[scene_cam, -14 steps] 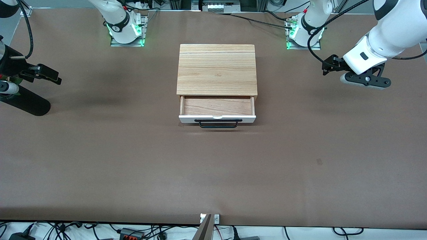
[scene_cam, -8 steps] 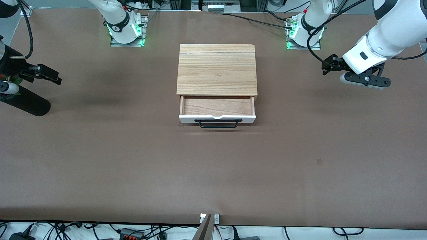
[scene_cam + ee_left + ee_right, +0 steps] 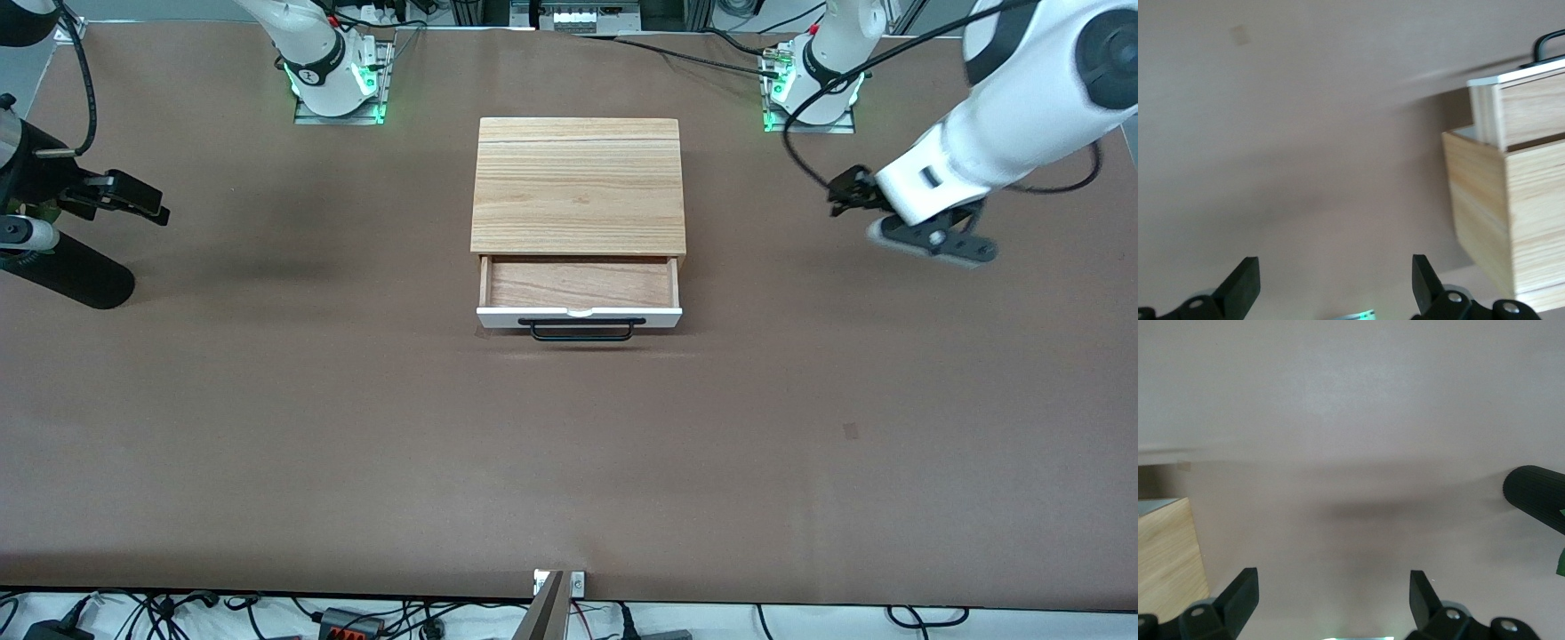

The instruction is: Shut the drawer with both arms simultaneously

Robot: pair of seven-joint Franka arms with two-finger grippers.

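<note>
The light-wood cabinet (image 3: 578,187) stands mid-table. Its drawer (image 3: 580,283) is pulled out toward the front camera, with a white front panel (image 3: 580,315) and a black bar handle (image 3: 582,331). The tray looks empty. My left gripper (image 3: 929,242) hangs over bare table toward the left arm's end, apart from the cabinet. In the left wrist view it (image 3: 1331,287) is open and empty, with the drawer (image 3: 1528,107) and cabinet (image 3: 1511,213) off to one side. My right gripper (image 3: 27,233) is at the right arm's end of the table. In the right wrist view it (image 3: 1331,603) is open and empty.
A black ribbed cylinder (image 3: 67,276) lies by the right gripper and shows in the right wrist view (image 3: 1535,503). A cabinet corner (image 3: 1168,547) shows there too. The brown table (image 3: 569,462) spreads wide around the cabinet. The arm bases (image 3: 333,80) stand along the table's edge farthest from the front camera.
My left arm has swung in toward the cabinet, still open. The right arm has barely moved. The drawer has not moved.
</note>
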